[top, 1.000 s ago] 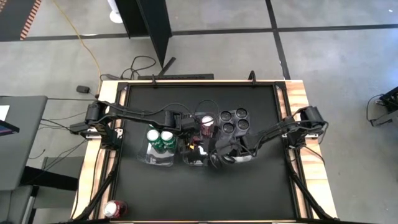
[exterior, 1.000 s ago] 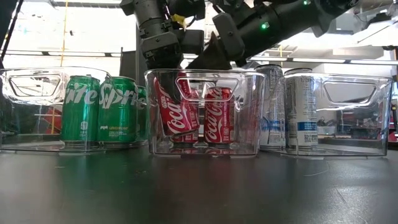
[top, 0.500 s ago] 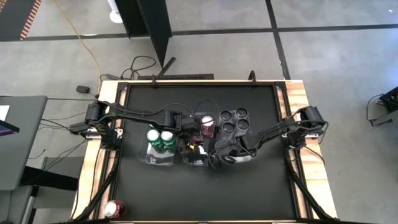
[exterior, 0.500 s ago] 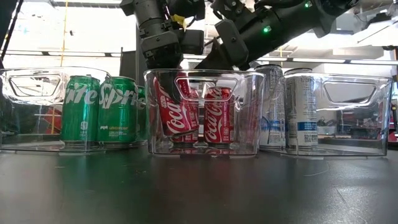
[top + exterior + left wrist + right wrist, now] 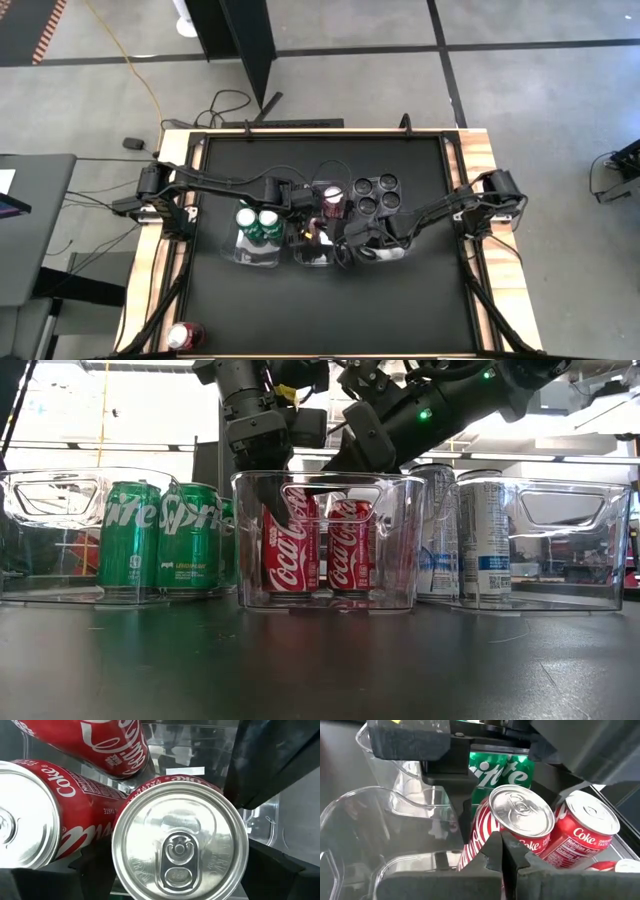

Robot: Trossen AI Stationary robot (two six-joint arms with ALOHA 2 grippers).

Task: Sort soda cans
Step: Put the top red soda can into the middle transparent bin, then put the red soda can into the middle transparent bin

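In the middle clear tray (image 5: 400,540) a red soda can (image 5: 290,550) (image 5: 180,850) stands upright on the tray floor. My left gripper (image 5: 292,510) reaches down into the tray, open, with one finger (image 5: 462,810) close on either side of that can. My right gripper (image 5: 502,847) (image 5: 318,478) is shut and slants in from the table's right, its tips at the same can's upper side. Two more red cans (image 5: 350,545) (image 5: 332,197) stand in this tray. Green cans (image 5: 160,535) fill the left tray, and silver-grey cans (image 5: 375,195) the right one. My left gripper has its fingers beside the red can's wall, and I see no plain hold. My right gripper's shut fingertips (image 5: 495,845) stand right against the red can's side just under its rim (image 5: 517,840). Whether they touch it I cannot tell.
One red can (image 5: 185,336) stands alone at the table's near left corner. The three clear trays sit side by side mid-table, with the right tray's (image 5: 580,530) near half bare. Both arms cross above the middle tray. The dark tabletop (image 5: 320,660) stretches toward the near edge.
The red can between my left gripper's fingers leaned over a second ago. It now stands upright on the floor of the middle tray. Both arms have stayed over the tray.
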